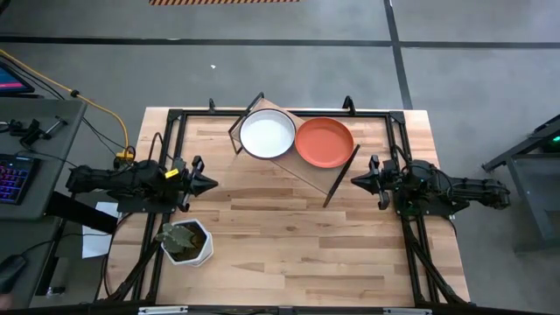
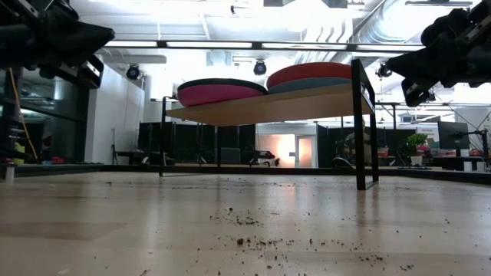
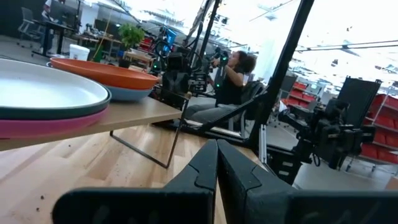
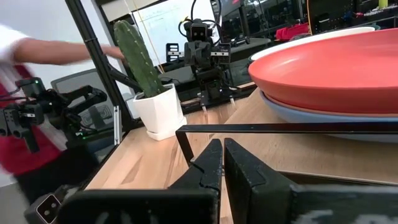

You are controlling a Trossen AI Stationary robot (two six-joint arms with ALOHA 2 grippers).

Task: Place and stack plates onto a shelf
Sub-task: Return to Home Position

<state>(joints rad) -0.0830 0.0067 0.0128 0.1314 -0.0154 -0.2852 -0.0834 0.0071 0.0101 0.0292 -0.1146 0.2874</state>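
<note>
Pale wood planks make up the counter (image 1: 289, 236), with grey floor around it and, in the low view, dark crumbs (image 2: 261, 230) scattered on the boards in front of the shelf (image 1: 306, 173). That shelf stands askew at the far middle of the counter on thin black legs and carries two stacks side by side. On its left-arm end the white plate (image 1: 268, 135) lies on top, with the dark green plate (image 2: 222, 82) under it and the magenta plate (image 2: 219, 95) at the bottom, resting on the board. On its right-arm end the coral red plate (image 1: 325, 142) sits on the blue plate (image 2: 314, 84); a paler rim shows beneath that in the right wrist view, but I cannot tell its colour. The left hand (image 1: 210, 185) hangs off the shelf's left end, apart from it, its fingers pressed together and holding nothing. The right hand (image 1: 357, 180) hovers just beside the leg at the shelf's right end, likewise closed and empty. A white hexagonal pot (image 1: 186, 242) with a cactus stands in front of the shelf on the left-arm side, well apart from it. Beyond the shelf, a seated person (image 3: 233, 74) shows in the left wrist view. Behind the pot, a whiteboard (image 4: 155, 25) carries marks too small to read. No brand or label is legible on plates or shelf.
</note>
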